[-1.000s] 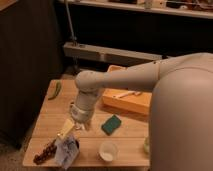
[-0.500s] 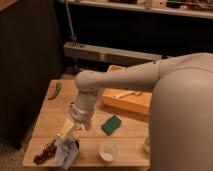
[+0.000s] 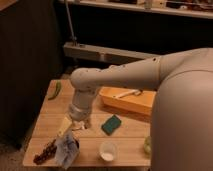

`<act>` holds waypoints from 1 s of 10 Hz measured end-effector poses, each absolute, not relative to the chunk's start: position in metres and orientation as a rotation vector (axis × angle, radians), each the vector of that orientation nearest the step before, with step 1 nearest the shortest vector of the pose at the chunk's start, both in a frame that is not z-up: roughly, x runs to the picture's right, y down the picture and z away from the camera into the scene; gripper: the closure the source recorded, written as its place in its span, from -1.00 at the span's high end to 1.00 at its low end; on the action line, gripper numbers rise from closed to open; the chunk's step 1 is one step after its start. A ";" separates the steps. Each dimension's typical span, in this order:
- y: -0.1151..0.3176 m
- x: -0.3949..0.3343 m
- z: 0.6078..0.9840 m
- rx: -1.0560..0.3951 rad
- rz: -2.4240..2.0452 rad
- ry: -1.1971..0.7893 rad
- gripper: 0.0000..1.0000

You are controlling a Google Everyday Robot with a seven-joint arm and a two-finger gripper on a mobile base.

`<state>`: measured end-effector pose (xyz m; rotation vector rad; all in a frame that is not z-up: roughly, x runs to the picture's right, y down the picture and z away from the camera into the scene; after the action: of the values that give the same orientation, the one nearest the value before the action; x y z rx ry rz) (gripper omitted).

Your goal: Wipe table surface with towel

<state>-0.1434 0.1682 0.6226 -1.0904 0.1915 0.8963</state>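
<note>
I am looking at the small, soft, pale blue-grey towel [image 3: 66, 147]. It is sitting in a bunched-up heap on the light tan wooden table surface [image 3: 131, 134], close to the near edge and not far from the near left corner.

I am thinking it is very light and floppy. It is likely to bend and fold when pushed, not slide like a block, and it cannot break. I am guessing the best place to grab is the tall bump of folds on top. That way a thick bit of cloth is sitting between the fingers and the rest is dragging flat on the wood. One thin corner could slip out.

The robot's two-finger gripper [image 3: 73, 131] is hanging right over the towel, at the end of the big white arm [image 3: 115, 77]. Its fingers are standing apart, let go, and I am not seeing cloth pinched between them. I cannot tell if it is touching the heap.

A dark red-brown lumpy thing [image 3: 45, 151] is lying just beside the towel, at the near left corner. A small white cup [image 3: 108, 150] is standing by the near edge. A dark green rectangular sponge [image 3: 112, 124] is lying near the middle. An orange-yellow plastic tray [image 3: 125, 107] is sitting toward the far edge, and a thin green pod [image 3: 56, 90] is lying at the far left corner.
</note>
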 end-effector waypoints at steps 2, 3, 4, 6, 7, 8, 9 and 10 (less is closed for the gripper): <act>0.148 -0.149 0.601 -1.035 0.902 0.208 0.60; 0.138 -0.149 0.591 -1.019 0.908 0.213 0.60; 0.132 -0.151 0.586 -1.009 0.906 0.217 0.60; 0.132 -0.159 0.587 -1.000 0.889 0.225 0.60; 0.136 -0.160 0.594 -0.998 0.886 0.232 0.60; 0.143 -0.163 0.605 -0.998 0.886 0.236 0.60; 0.154 -0.166 0.620 -0.999 0.881 0.243 0.60; 0.168 -0.171 0.637 -1.003 0.874 0.247 0.60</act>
<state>-0.1706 0.1677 0.6371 -1.0035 0.2474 0.8737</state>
